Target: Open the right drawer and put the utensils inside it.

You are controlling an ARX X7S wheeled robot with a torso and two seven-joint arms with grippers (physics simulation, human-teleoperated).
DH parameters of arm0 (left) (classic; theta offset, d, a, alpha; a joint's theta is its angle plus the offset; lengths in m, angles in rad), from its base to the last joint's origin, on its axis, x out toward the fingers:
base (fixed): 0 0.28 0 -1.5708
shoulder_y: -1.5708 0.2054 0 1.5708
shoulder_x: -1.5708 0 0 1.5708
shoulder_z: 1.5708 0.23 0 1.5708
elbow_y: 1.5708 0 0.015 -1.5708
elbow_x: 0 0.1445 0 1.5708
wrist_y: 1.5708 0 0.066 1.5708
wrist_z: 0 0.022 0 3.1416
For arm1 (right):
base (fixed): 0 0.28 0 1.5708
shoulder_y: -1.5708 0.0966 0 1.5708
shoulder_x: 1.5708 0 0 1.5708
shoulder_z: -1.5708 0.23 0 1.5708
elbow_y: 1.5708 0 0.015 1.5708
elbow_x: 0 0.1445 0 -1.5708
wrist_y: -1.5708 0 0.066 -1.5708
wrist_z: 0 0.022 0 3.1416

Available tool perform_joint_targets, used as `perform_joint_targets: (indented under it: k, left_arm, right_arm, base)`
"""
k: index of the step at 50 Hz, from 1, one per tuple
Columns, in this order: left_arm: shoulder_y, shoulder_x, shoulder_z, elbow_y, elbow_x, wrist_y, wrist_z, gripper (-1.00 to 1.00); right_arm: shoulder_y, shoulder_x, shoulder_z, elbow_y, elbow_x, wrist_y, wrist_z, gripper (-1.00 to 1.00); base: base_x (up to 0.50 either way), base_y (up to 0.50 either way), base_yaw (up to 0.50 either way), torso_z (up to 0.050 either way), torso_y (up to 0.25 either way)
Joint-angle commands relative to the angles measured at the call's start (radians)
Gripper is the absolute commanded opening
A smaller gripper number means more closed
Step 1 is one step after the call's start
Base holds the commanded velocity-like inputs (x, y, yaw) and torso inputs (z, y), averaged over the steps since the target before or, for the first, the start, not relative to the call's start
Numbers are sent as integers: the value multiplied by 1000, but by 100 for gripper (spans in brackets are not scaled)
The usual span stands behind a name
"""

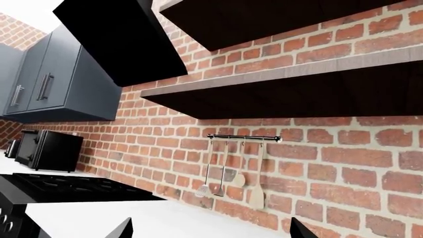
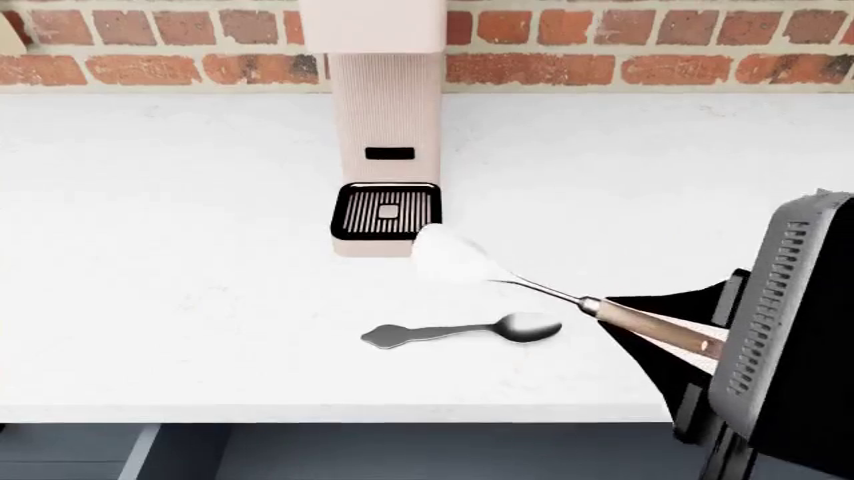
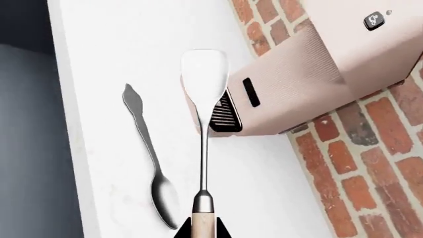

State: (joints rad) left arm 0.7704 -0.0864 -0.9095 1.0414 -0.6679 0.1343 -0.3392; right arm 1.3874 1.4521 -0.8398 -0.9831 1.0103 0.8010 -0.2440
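Note:
The metal spoon (image 2: 461, 331) lies flat on the white counter (image 2: 174, 260), just in front of the coffee machine; it also shows in the right wrist view (image 3: 148, 148). My right gripper (image 2: 674, 335) is shut on the pale wooden handle of the spatula (image 3: 203, 148), whose blade (image 2: 454, 255) hovers over the counter, just off the front right corner of the machine's drip tray. Below the counter's front edge runs a slate-grey surface (image 2: 400, 455) that looks like the right drawer pulled out; its handle is out of view. The left gripper (image 1: 208, 233) is open and holds nothing, facing the brick wall.
A beige coffee machine (image 2: 387, 120) stands against the brick wall at the back of the counter. The left wrist view takes in dark shelves (image 1: 297, 94), a rail of hanging utensils (image 1: 241, 139), a black stove (image 1: 73, 186), a microwave (image 1: 49, 148) and grey wall cupboards (image 1: 53, 79).

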Motion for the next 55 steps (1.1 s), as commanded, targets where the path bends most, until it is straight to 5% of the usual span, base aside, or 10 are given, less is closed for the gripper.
perform_joint_targets:
  k: [1,11,26,55]
  left_arm:
    - [0,3,-4,0,-4,1,4,100]
    - [-2,13,-15,-2,-13,2,15,100]
    - [-3,13,-15,-1,-11,0,15,100]
    - [-8,14,-17,-5,-14,-4,20,100]
  right_arm:
    - [45,-60,7,-48,14,-20,17,-100]
    - [208,-82,-198,-64,20,-75,37,-100]
    - [784,-185,-1028,-64,-13,-321,210,-100]
    - [919,-368,-1393,-35,-27,-549,361,-100]
  base:
    - [0,0,0,0,15]
    - [0,0,0,0,0]
    - [0,0,0,0,0]
    - [0,0,0,0,0]
